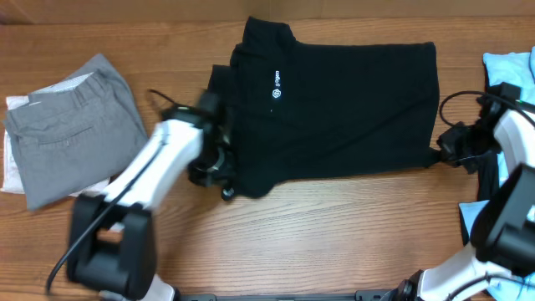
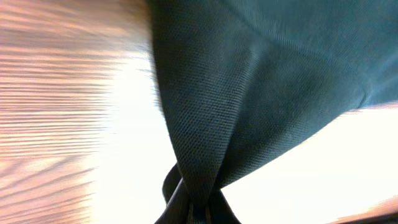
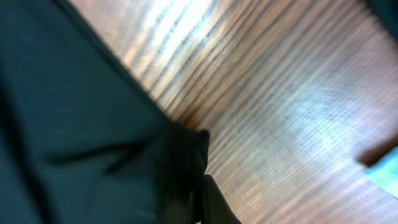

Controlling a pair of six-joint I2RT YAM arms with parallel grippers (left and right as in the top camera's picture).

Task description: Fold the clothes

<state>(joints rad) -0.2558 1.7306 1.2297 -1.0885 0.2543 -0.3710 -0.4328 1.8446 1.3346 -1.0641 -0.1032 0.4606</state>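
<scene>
Now: the clothes (image 1: 351, 109) pinched at two edges

Leftmost, grey trousers (image 1: 75, 125) lie well apart from the left gripper (image 1: 222, 165), on its outer side. That gripper is clenched on the lower left edge of the clothes. Its wrist view shows black fabric gathered into a ridge that runs down between the fingers. From there the clothes spread flat across the table (image 1: 334, 242) to the right gripper (image 1: 438, 154), which is clenched on the lower right corner. Beyond that gripper lies a light-blue garment (image 1: 508, 65).
</scene>
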